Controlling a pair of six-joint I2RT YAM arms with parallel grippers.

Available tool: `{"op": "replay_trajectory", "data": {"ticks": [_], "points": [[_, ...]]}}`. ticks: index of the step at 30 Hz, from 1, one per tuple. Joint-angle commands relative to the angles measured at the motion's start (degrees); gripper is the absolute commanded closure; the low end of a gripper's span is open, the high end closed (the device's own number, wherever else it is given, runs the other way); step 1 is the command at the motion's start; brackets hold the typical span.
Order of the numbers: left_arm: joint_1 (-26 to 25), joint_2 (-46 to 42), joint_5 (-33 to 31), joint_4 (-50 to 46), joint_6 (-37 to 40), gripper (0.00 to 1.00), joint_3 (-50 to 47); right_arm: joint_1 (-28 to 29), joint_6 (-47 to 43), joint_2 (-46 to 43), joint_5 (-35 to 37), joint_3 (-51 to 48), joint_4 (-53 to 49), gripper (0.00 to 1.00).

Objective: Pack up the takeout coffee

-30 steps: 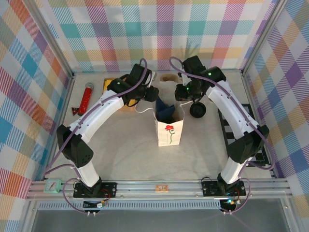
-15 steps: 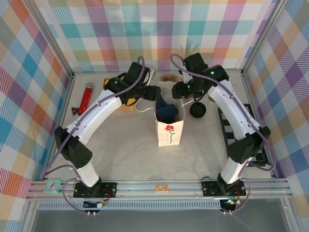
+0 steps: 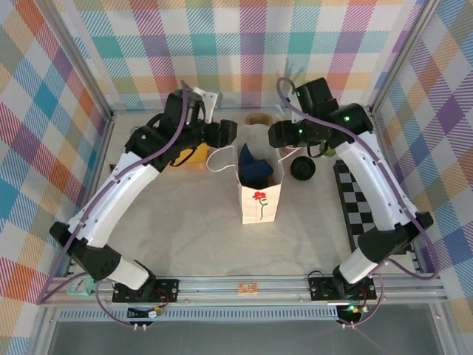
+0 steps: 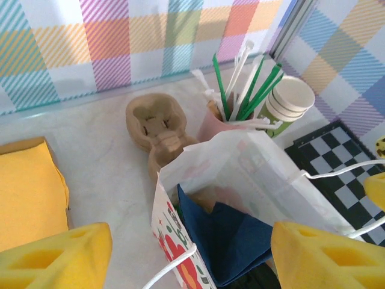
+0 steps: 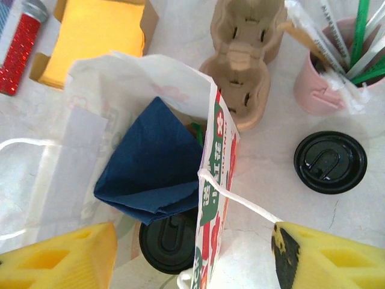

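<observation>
Tabletop point(image 3: 185, 222) | left end effector point(image 3: 227, 134), right end effector point(image 3: 275, 134) aloft, spread, flanking bag point(image 3: 260, 203)

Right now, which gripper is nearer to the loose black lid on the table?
Right. The right gripper hangs over the white bag's right edge, close to the loose black lid; the left gripper is past the bag's opposite edge.
</observation>
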Motion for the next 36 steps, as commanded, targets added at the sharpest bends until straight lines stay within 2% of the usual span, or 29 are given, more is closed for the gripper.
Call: {"op": "replay_trajectory", "data": {"ticks": [1, 23, 36], "points": [[0.4, -2.8, -1.5, 3.4, 0.9, 0.29, -2.2, -0.5, -1.1, -2.2, 1.0, -0.8, 1.5, 0.3], [0.4, -13.1, -6.3, 11.0, 2.2, 0.27, -12.1, -0.5, -3.0, -9.4, 3.7, -7.5, 6.4, 0.26], [0.4, -19.5, -10.3, 17.8, 2.9, 0.26, -20.1, -0.5, -4.7, -15.5, 7.2, -14.5, 13.3, 0.2]]}}
